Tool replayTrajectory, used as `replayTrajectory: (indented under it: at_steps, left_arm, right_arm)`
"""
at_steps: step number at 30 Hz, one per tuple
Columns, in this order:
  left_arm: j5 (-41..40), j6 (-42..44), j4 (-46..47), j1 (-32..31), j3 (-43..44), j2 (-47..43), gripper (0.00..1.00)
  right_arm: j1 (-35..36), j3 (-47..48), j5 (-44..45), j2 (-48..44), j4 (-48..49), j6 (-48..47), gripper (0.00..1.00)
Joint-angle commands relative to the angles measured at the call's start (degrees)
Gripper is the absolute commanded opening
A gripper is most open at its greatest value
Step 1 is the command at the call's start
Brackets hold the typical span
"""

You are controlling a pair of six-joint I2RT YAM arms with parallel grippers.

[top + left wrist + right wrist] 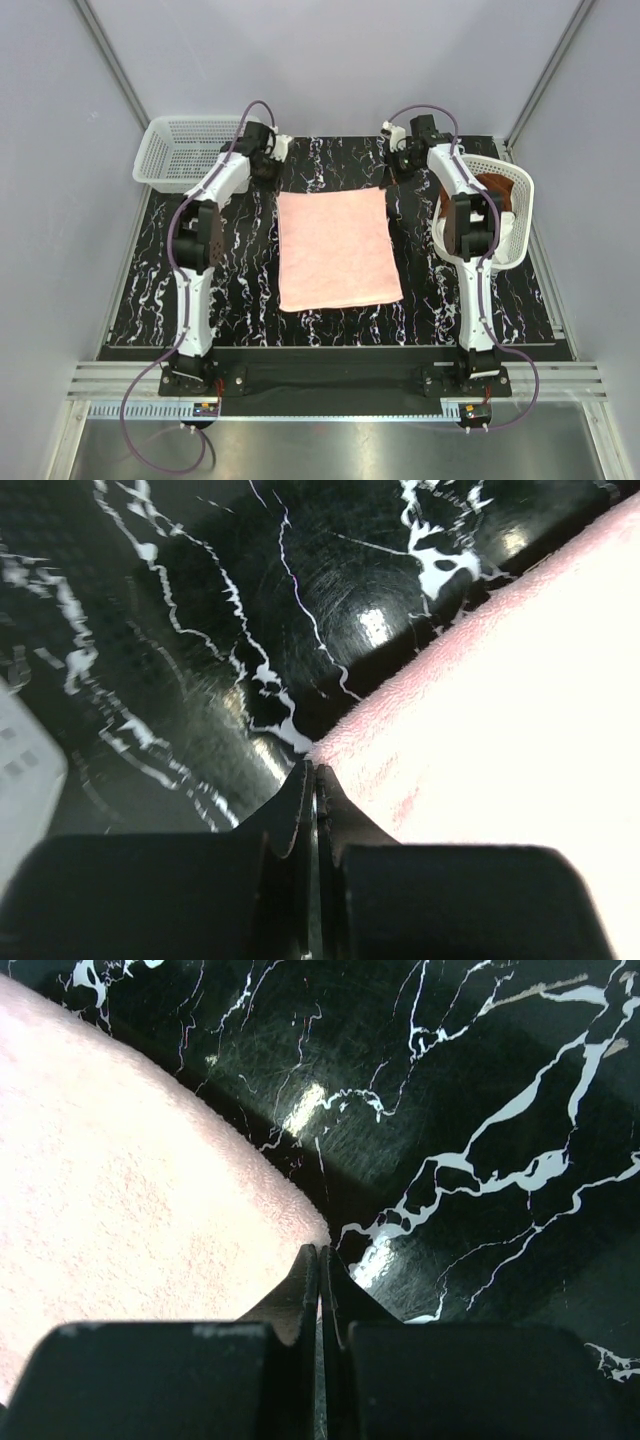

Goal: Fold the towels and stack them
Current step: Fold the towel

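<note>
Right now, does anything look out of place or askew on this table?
Yes: the white plastic mesh basket at the right edge is upright but turned slightly askew, with a rust-brown cloth towel inside. The other white mesh basket, far left, stands flat.

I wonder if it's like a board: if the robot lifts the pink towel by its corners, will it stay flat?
Probably not. The pink towel looks like soft, fuzzy cloth, so it would likely droop. Lying thin and flat, it seems light. Its fuzz probably resists slipping where the left pincer and right pincer are shut at its corners.
</note>
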Motion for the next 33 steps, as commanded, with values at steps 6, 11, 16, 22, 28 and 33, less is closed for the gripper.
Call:
replayTrajectory:
  at_steps: [6, 11, 16, 22, 28, 33]
  left_arm:
    - [-4.13, -0.18, 4.16, -2.16, -7.02, -14.43, 0.00]
    - [-6.33, -0.44, 4.33, -3.75, -15.19, -20.83, 0.00]
    - [-6.33, -1.76, 4.77, -4.36, -20.91, -26.90, 0.00]
    - [-5.81, -3.78, 5.03, -6.47, -29.08, -34.20, 0.00]
    - [-5.36, -6.94, 5.65, -8.84, -36.99, -40.61, 0.00]
    - [-8.08, -8.71, 4.69, -12.01, -41.48, -44.14, 0.00]
  right_arm:
    - [-0.08, -13.37, 1.79, -13.55, 10.47, 2.67, 0.00]
    - [-0.08, -24.95, 2.41, -21.72, 16.44, 5.39, 0.00]
    - [0.01, -35.94, 2.68, -30.06, 20.49, 8.20, 0.00]
    - [0.01, -47.63, 3.99, -39.74, 23.13, 11.89, 0.00]
    - [-0.08, -56.33, 5.66, -46.86, 24.10, 16.29, 0.00]
    - [0.10, -64.78, 3.91, -52.56, 27.52, 22.70, 0.00]
